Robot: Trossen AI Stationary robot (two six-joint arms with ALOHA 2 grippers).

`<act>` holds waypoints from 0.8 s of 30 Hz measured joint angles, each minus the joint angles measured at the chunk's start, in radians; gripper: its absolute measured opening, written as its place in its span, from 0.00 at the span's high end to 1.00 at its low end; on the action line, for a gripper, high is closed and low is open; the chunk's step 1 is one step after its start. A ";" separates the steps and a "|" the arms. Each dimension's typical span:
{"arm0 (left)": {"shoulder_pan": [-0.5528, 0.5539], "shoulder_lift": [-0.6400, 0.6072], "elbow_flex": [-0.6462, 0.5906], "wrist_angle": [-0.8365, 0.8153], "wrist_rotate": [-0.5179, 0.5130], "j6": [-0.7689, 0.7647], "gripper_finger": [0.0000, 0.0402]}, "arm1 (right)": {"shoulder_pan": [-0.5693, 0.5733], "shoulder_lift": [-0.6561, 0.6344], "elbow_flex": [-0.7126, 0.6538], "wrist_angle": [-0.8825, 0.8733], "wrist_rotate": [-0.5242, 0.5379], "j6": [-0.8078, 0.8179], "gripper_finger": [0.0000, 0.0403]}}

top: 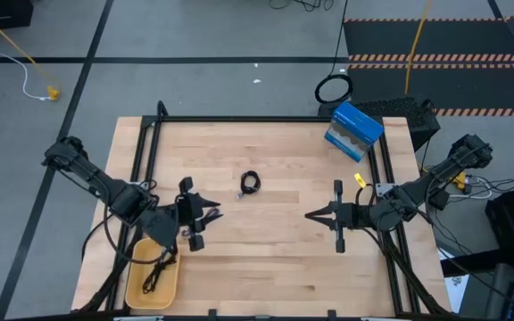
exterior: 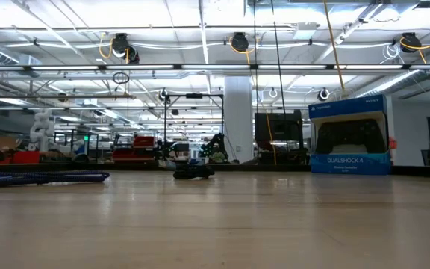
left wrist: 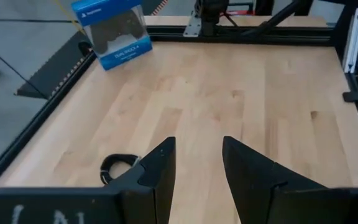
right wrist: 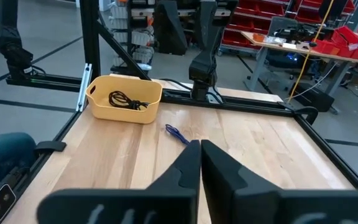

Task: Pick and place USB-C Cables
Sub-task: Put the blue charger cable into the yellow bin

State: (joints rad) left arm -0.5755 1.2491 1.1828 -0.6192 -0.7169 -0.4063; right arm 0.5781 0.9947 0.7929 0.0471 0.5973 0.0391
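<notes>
**Cable sorting, partly complete**

We count three USB-C cables. One loose black bundle [right wrist: 128, 99] already lies in the yellow bin [right wrist: 124, 107], below the left pincer [top: 211, 215], whose fingers stand apart and empty. The purple cable [right wrist: 176, 133] rests on the tabletop [top: 275, 259] just beside that pincer. The coiled black cable [top: 250, 184] lies between both pincers. The right pincer [top: 311, 215] is closed, holding nothing. By our judgement, two cables remain.
</notes>
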 joint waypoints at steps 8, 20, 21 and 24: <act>0.128 0.002 0.140 -0.207 0.225 -0.065 0.66 | 0.000 0.000 0.000 0.000 -0.001 -0.005 1.00; 0.349 0.136 0.339 -0.763 0.494 -0.310 0.66 | 0.000 0.000 0.000 0.000 -0.001 0.000 1.00; 0.359 0.145 0.339 -0.781 0.508 -0.307 0.66 | 0.000 0.000 0.000 0.000 -0.001 0.000 1.00; 0.370 0.177 0.328 -0.802 0.516 -0.292 0.66 | 0.000 0.000 0.000 0.000 -0.001 0.000 1.00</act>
State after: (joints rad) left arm -0.2053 1.4261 1.5104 -1.4213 -0.2010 -0.6984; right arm 0.5777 0.9947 0.7929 0.0471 0.5968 0.0395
